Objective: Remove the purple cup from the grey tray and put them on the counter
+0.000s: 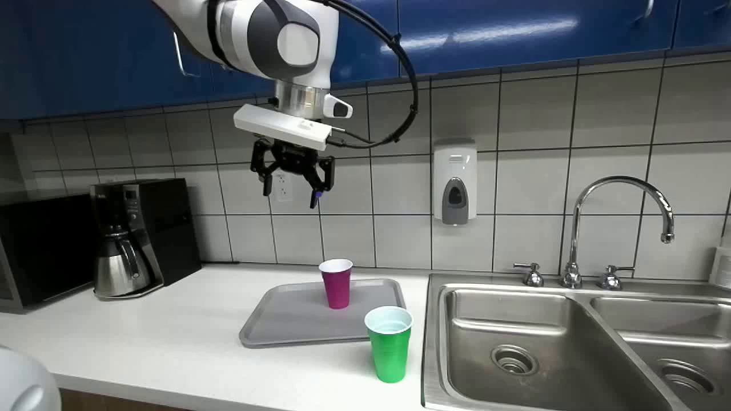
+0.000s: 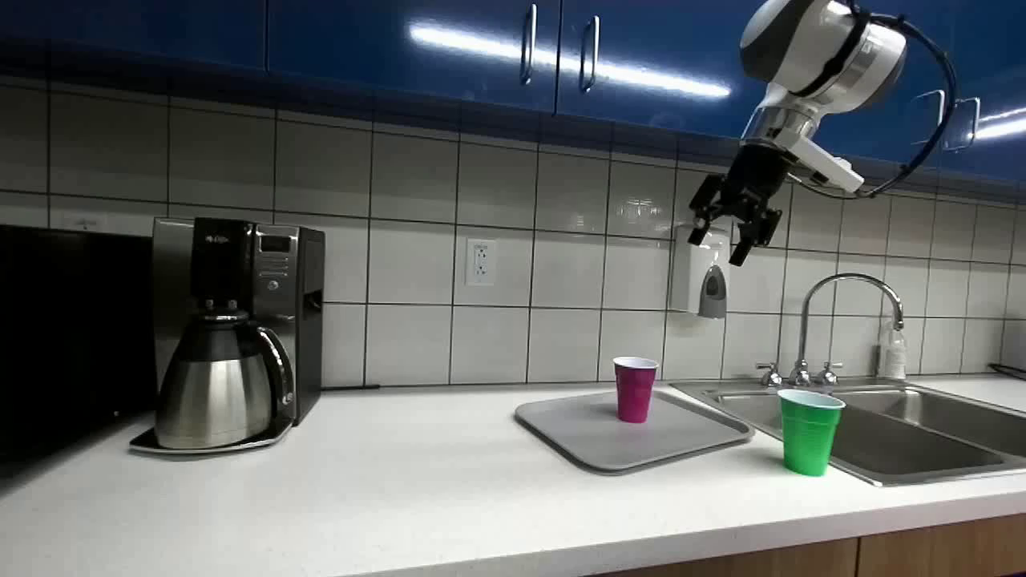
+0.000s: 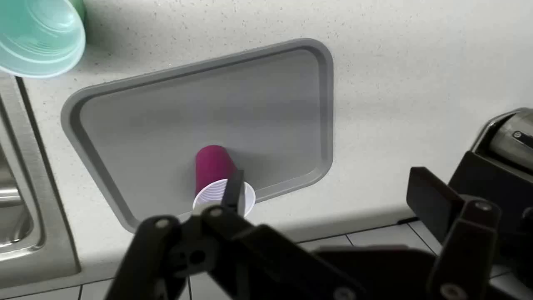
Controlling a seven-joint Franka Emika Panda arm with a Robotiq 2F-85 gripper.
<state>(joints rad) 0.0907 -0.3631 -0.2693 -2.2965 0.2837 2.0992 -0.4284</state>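
The purple cup [image 1: 337, 288] stands upright on the grey tray [image 1: 280, 325]. In an exterior view the cup [image 2: 635, 393] and tray [image 2: 577, 437] show again. The tray lies on the white counter [image 1: 171, 337], which also shows in an exterior view [image 2: 401, 489]. My gripper [image 1: 291, 194] is open and empty, well above the tray, and shows in an exterior view [image 2: 717, 247]. In the wrist view the gripper [image 3: 328, 179] has its fingers wide apart. One finger partly covers the purple cup's rim [image 3: 212, 164]. The tray [image 3: 266, 104] is otherwise mostly visible there.
A green cup [image 1: 389, 348] stands on the counter beside the tray's corner, near the steel sink [image 1: 514, 319] with its faucet [image 1: 577, 228]. A coffee maker [image 2: 240, 336] stands at the far end. A soap dispenser [image 1: 455, 182] hangs on the tiled wall below blue cabinets [image 2: 401, 64].
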